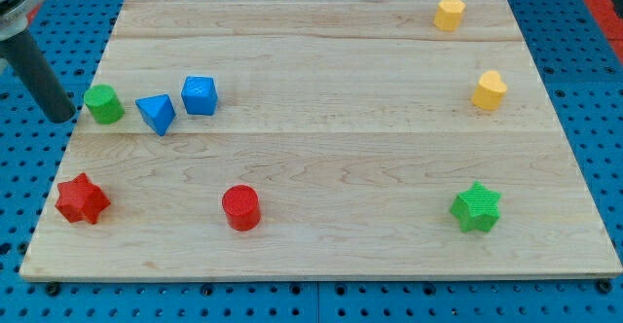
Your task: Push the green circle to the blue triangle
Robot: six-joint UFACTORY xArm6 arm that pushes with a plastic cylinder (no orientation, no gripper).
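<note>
A pale wooden board (321, 148) lies on a blue perforated table (19, 197), with bare wood across its whole middle from the view's top to its bottom. The dark rod comes in from the view's top left, and my tip (64, 116) sits just off the board's left edge, close beside the green circle (102, 103) on its left; whether they touch cannot be told. The arm has no pincer, only this rod. The green circle stands upright at the board's left edge, round, with no long axis to speak of. Just to its right, with a narrow gap, is the blue triangle (156, 114), one corner pointing toward the view's bottom, and next to that a blue cube (199, 95). A red star (81, 199) fills the bottom left corner, a red cylinder (240, 207) stands right of it, and a green star (476, 207) sits at bottom right. Two yellow blocks, one (449, 14) at the top edge and one (490, 90) near the right edge, are well apart from the rest.
</note>
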